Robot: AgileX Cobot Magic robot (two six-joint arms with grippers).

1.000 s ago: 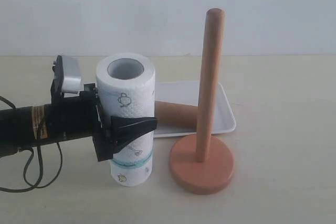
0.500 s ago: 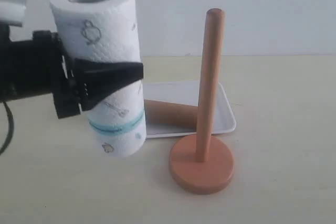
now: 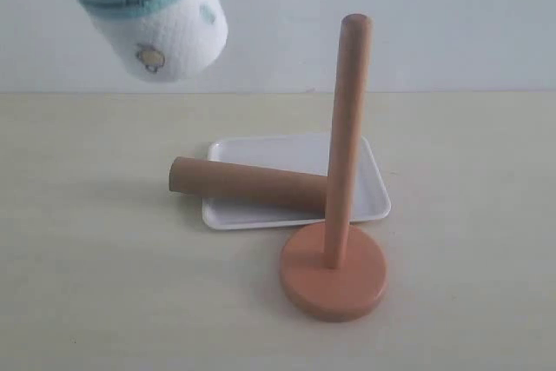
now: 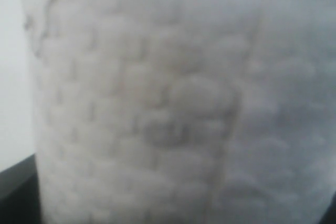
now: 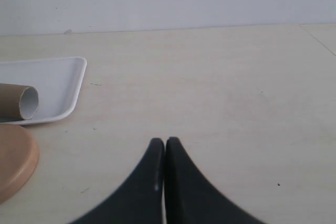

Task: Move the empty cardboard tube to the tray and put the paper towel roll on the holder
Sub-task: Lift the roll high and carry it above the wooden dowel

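Now the roll (image 3: pixel 148 23) is high in the upper-left corner of the exterior view, tilted, with its teal-band end lowest. A second ago it stood on the table (image 3: pixel 469 215) by the tray (image 3: pixel 295 149); half a second ago it was mid-lift. It has risen fast, and most of it is out of frame.

Left gripper: not seen in the exterior view. The left wrist view is filled with embossed paper, blurred and very close. The roll hangs in the air, so I judge the gripper clenched on it.

Right gripper (image 5: pixel 165 169): fingers pressed together, holding nothing, low over bare table to the right of the holder (image 3: pixel 346 128).

Tube (image 3: pixel 248 184): lies across the tray, its left end poking past the rim, its right end hidden behind the pole. It has not moved across the three exterior frames. That part looks done.

Holder: upright just in front of the tray, pole bare, base (image 3: pixel 334 288) on the table.

Reading: the roll's low end still looks lower than the pole top and sits well to its left. What remains is to lift it higher, carry it over, square it upright, line the core up with the pole and lower it. The tilt is the risk.
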